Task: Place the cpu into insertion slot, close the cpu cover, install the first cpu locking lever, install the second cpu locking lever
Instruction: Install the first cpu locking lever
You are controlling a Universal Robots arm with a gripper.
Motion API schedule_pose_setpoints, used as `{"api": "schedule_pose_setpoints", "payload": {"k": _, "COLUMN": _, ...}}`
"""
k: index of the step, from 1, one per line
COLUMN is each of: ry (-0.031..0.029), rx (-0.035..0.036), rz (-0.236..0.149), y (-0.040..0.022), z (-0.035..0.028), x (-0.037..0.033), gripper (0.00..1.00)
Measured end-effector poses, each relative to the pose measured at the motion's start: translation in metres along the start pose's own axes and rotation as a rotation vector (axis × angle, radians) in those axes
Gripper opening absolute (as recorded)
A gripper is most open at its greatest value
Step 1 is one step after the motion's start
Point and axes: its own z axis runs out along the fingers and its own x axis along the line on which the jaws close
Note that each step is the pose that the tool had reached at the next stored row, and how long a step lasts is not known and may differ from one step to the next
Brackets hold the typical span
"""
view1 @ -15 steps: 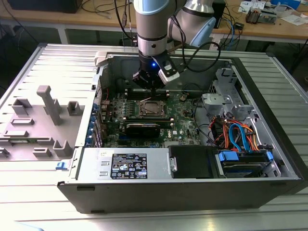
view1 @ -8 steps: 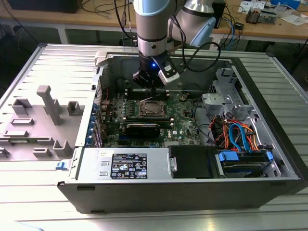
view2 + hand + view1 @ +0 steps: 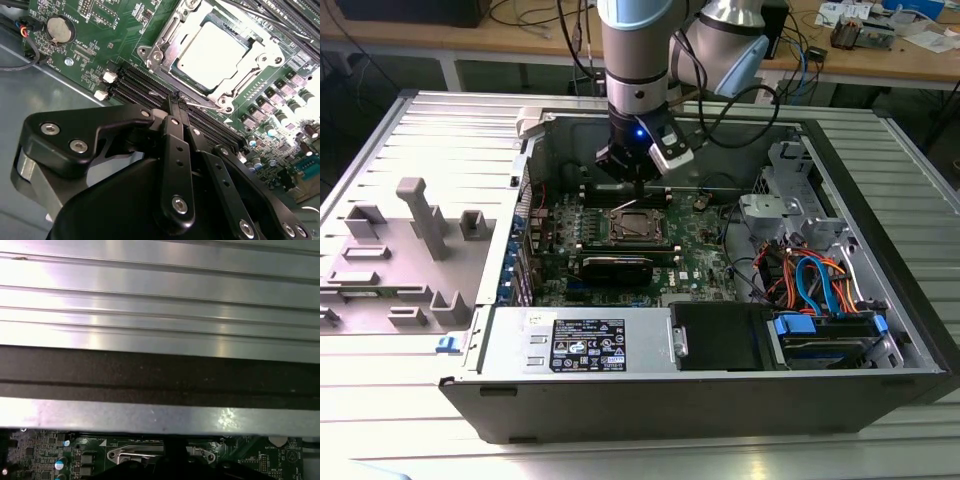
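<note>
Evidently my black gripper (image 3: 175, 102), pressed together, hovers just beside the thin steel-wire locking lever (image 3: 202, 104) edging the silver-grey metal cpu cover (image 3: 167, 50), closed over the flat square cpu (image 3: 212, 52); that wire looks stiff and springy, best pushed near its free end.

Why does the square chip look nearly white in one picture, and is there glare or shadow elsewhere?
In the second wrist view, light reflects off the metal top of the cpu, washing it out, while the black pincer looks dark. In the first wrist view, the ribbed metal panel carries bright glare patches. In the exterior view, lighting is uneven, with a blue lamp glowing on the arm.
</note>
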Motion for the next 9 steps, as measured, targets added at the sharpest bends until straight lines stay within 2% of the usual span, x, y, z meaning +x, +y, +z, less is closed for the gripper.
{"api": "schedule_pose_setpoints", "payload": {"k": 5, "ry": 0.0, "rx": 0.0, "rz": 0.0, "y": 0.0005, "z": -0.0076, "x": -0.0007, "gripper": 0.11}}
{"api": "schedule_pose_setpoints", "payload": {"k": 9, "ry": -0.0001, "rx": -0.0009, "rz": 0.0, "y": 0.0004, "z": -0.0098, "x": -0.0009, "gripper": 0.11}}
